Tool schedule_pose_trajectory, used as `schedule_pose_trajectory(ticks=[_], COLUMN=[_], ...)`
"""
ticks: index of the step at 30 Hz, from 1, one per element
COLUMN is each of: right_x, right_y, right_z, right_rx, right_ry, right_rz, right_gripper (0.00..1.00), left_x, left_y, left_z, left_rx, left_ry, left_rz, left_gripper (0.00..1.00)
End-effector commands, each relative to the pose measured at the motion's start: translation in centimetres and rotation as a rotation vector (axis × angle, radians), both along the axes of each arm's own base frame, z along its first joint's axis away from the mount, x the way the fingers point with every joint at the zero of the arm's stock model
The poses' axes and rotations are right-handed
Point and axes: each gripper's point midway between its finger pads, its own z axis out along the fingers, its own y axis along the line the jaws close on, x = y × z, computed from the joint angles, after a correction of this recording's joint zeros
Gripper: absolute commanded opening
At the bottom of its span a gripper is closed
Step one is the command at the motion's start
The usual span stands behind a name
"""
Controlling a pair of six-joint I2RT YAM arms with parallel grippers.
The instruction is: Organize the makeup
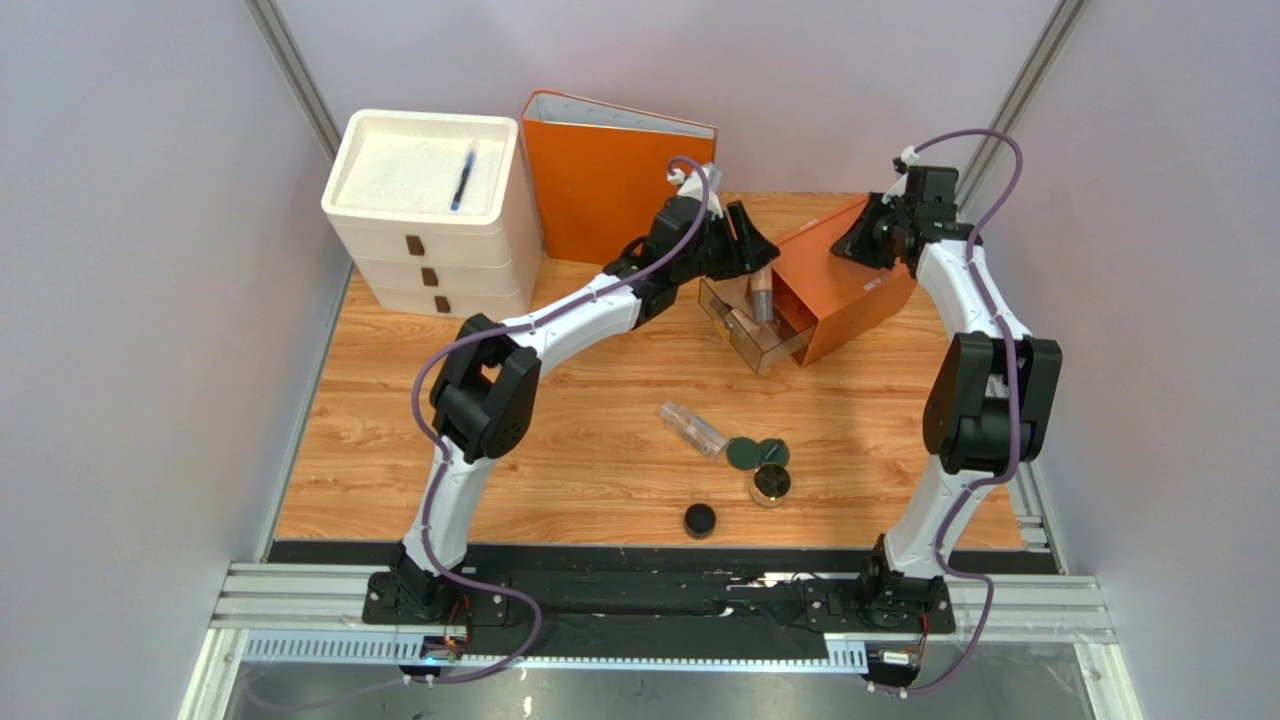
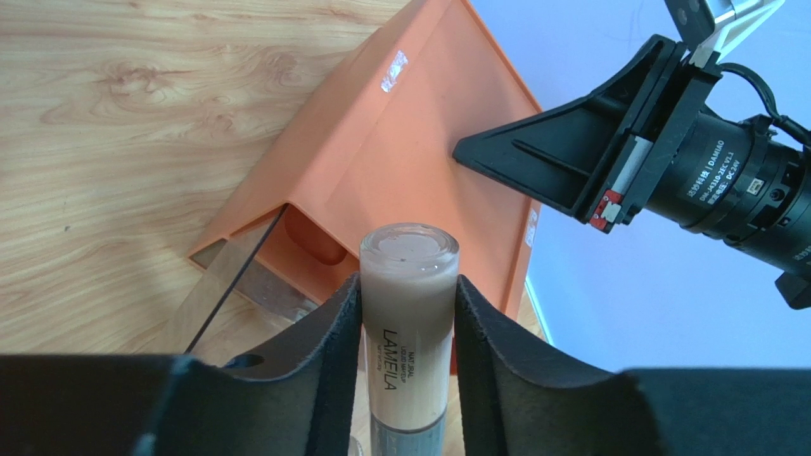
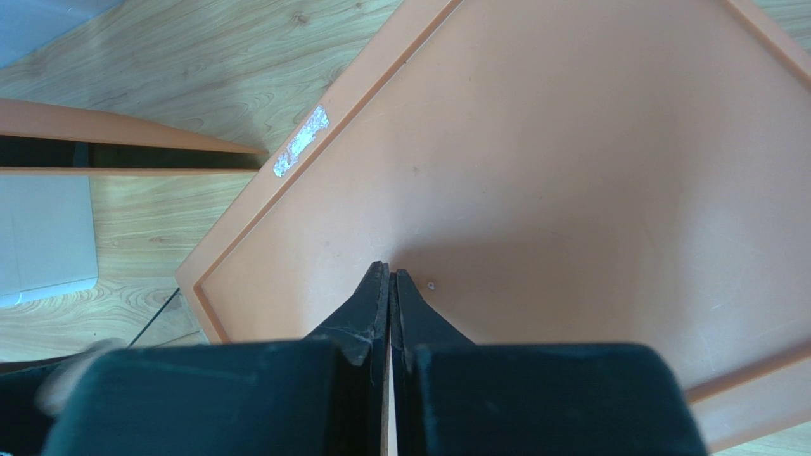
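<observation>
The makeup [image 1: 747,449] is in two places. One beige foundation bottle [image 2: 408,323] sits between the fingers [image 2: 335,342] of the left pincer [image 2: 408,290], and its clear end sticks out past the fingertips. The black pads touch it on both sides, so this pincer is narrowed to the width of the bottle and holds it (the label reads LAMEILA). From above, the free end of the bottle hangs over one clear drawer [image 1: 747,333], which is pulled out of one orange box [image 2: 400,161] just beyond the pincer. I cannot tell if the bottle touches the drawer.

The right pincer [image 3: 391,274] has its two fingers pressed together with nothing between them. Its tips rest at the flat orange top of the box, just across from the left pincer.

The four other pieces lie on the wooden table [image 1: 571,435], well apart from both pincers, on the side of the arm bases. They are one clear tube [image 1: 690,428], one dark green twin-disc compact [image 1: 771,450], one gold-rimmed jar [image 1: 771,483] just beside the compact, and one black pot [image 1: 700,521] nearest the bases. The compact lies between the tube and the jar.

To the left of the left pincer, well apart, one blue pen [image 1: 464,177] lies on one white drawer unit [image 1: 428,248].
</observation>
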Motion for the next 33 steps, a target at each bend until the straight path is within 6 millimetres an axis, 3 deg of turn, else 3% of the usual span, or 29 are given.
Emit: schedule_pose_trajectory(ticks=[1, 7, 10, 12, 15, 19, 20, 22, 23, 29, 33], right_x=[-9.7, -9.7, -9.7, -9.7, -9.6, -9.5, -9.6, -9.6, -9.6, -9.8, -9.9], right_y=[0.5, 0.5, 0.5, 0.5, 0.5, 0.4, 0.3, 0.3, 0.3, 0.5, 0.5], right_z=[-12.6, -12.7, -12.6, -12.6, -12.5, -12.4, -12.5, -12.5, -12.6, -12.9, -12.9], right_rx=[-0.023, -0.023, -0.023, -0.021, -0.022, -0.022, -0.022, -0.022, -0.018, -0.007, -0.006], right_ry=[0.533, 0.534, 0.533, 0.533, 0.53, 0.528, 0.529, 0.529, 0.531, 0.541, 0.541], right_rz=[0.022, 0.022, 0.02, 0.021, 0.021, 0.021, 0.021, 0.021, 0.018, 0.017, 0.016], right_gripper=[0.0, 0.0, 0.0, 0.0, 0.0, 0.0, 0.0, 0.0, 0.0, 0.0, 0.0], left_x=[-0.4, -1.0, -2.0, -3.5, -6.3, -11.4, -13.7, -16.0, -17.6, -21.4, -22.6], left_y=[-0.1, 0.5, 2.0, 3.2, 5.3, 7.9, 9.0, 9.7, 10.8, 11.8, 10.6], left_z=[4.7, 5.7, 7.4, 8.5, 8.3, 5.1, 3.2, 1.3, -0.8, -7.7, -10.0], left_rx=[-0.052, -0.022, 0.037, 0.087, 0.271, 0.467, 0.514, 0.618, 0.668, 0.88, 0.935], left_ry=[-0.101, -0.155, -0.26, -0.326, -0.501, -0.638, -0.616, -0.685, -0.645, -0.661, -0.7], left_rz=[-0.016, -0.034, -0.061, -0.096, -0.223, -0.469, -0.567, -0.703, -0.778, -1.049, -1.162], left_gripper=[0.67, 0.68, 0.68, 0.68, 0.67, 0.67, 0.67, 0.67, 0.67, 0.68, 0.68])
